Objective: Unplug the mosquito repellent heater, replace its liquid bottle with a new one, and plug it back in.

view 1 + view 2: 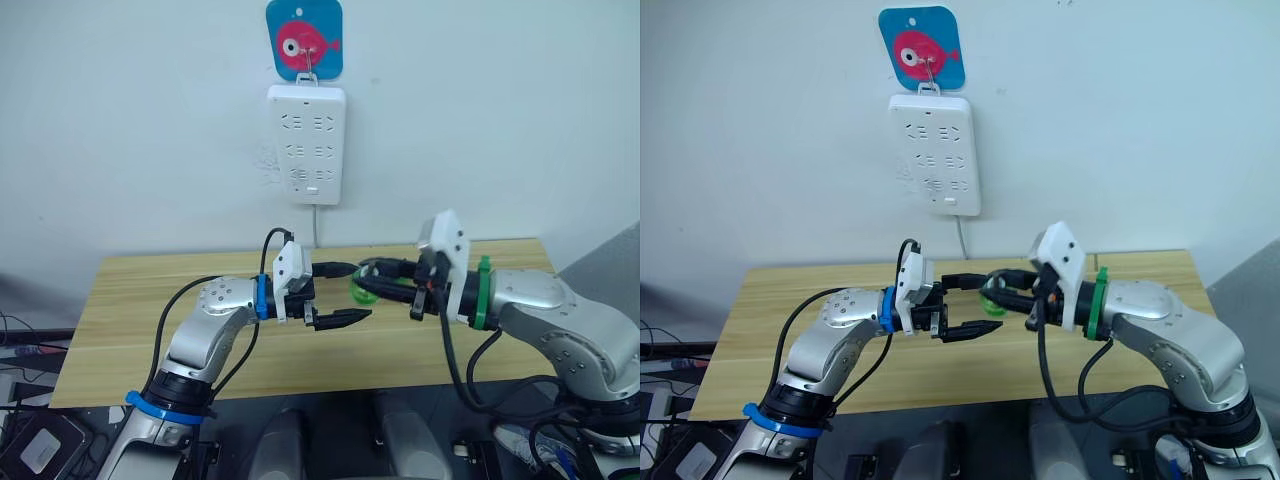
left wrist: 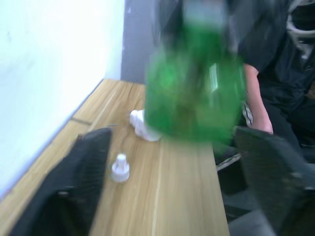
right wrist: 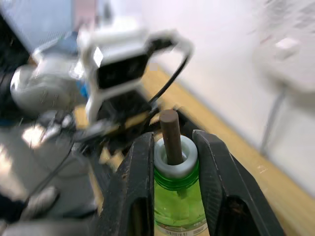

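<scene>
Bottle (image 3: 177, 194) of green liquid sits pinched at the neck between the right gripper (image 3: 173, 162) and its two black fingers, held over the wooden table (image 1: 200, 350) with the dark wick (image 3: 171, 136) pointing up; the left gripper's fingers are spread wide around nothing. It looks light, smooth and likely slippery plastic; the wick seems fragile, so hold the body or collar, not the tip. On the table beyond lie a white cap (image 2: 119, 167) and the heater (image 2: 142, 126).
</scene>
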Controlling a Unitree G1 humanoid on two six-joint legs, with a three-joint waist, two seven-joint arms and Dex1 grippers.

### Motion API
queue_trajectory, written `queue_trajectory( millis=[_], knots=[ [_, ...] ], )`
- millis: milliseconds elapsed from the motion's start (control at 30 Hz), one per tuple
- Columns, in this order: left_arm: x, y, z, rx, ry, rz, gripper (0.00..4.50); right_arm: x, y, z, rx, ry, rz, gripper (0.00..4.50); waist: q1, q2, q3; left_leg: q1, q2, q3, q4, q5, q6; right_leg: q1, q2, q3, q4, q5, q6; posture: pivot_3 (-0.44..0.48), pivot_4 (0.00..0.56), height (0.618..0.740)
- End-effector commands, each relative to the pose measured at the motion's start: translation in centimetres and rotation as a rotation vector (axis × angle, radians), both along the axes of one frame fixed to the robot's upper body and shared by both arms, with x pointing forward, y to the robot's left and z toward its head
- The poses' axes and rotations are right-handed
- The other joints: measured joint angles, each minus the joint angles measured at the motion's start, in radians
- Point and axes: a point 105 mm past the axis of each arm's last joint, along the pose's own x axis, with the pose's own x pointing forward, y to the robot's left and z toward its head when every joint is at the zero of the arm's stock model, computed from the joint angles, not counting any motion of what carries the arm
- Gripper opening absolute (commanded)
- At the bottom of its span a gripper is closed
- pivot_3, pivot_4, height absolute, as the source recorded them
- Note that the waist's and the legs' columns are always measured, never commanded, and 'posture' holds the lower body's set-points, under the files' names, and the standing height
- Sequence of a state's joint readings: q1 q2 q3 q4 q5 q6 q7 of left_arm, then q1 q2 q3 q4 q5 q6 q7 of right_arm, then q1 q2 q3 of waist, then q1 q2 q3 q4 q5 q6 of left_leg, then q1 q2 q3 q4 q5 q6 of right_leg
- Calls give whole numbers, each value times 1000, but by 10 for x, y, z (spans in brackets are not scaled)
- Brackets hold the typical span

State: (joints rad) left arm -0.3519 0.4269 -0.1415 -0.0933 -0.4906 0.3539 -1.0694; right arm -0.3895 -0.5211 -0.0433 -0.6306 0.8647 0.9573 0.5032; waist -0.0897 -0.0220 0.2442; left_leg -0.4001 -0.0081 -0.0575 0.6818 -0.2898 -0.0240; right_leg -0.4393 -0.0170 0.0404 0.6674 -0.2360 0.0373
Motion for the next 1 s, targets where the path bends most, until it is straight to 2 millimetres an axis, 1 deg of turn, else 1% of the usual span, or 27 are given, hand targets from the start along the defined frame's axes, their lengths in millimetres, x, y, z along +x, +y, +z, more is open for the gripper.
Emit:
queue_trajectory(
  millis=[33,100,233,333,400,467,667,767,1000],
  knots=[
    [-6,-6,29,-131,88,9,4500,3,-17,14,164,83,-70,812,0,0,-6,0,0,0,0,0,0,0,0,0,0,0,0,-187,154,733],
    [-7,-9,36,-192,178,25,4500,3,-23,16,279,158,-96,812,0,0,-10,0,0,0,1,0,0,0,0,1,2,0,0,-183,151,733],
    [-9,-15,52,-308,344,17,4500,3,-26,19,479,295,-123,812,-2,0,-15,2,0,1,3,0,0,0,0,2,8,0,0,-177,146,733],
    [-16,-21,64,-376,432,-31,4500,6,-28,25,622,386,-143,812,-9,0,-15,2,1,1,11,0,0,0,3,3,13,0,0,-177,146,733],
    [-15,-24,67,-398,462,-28,4500,5,-27,29,682,424,-137,812,-13,1,-18,2,1,1,14,0,0,2,5,4,14,0,0,-173,146,733],
    [-12,-26,70,-427,483,-18,4500,4,-24,33,715,455,-126,812,-19,1,-23,3,1,2,15,0,0,3,10,6,14,0,0,-173,146,733],
    [-5,-28,86,-546,549,-4,4500,1,-20,33,747,511,-126,812,-22,1,-32,2,1,4,15,0,1,3,12,6,14,0,0,-173,146,733],
    [-3,-27,88,-571,574,5,4500,2,-21,32,754,519,-131,812,-22,2,-34,2,1,4,15,0,1,3,12,6,14,0,0,-173,146,733],
    [-12,-30,91,-585,633,-62,4500,2,-26,25,773,534,-132,812,-22,2,-34,2,1,5,15,0,1,3,12,6,13,0,0,-173,146,733]
  ],
)
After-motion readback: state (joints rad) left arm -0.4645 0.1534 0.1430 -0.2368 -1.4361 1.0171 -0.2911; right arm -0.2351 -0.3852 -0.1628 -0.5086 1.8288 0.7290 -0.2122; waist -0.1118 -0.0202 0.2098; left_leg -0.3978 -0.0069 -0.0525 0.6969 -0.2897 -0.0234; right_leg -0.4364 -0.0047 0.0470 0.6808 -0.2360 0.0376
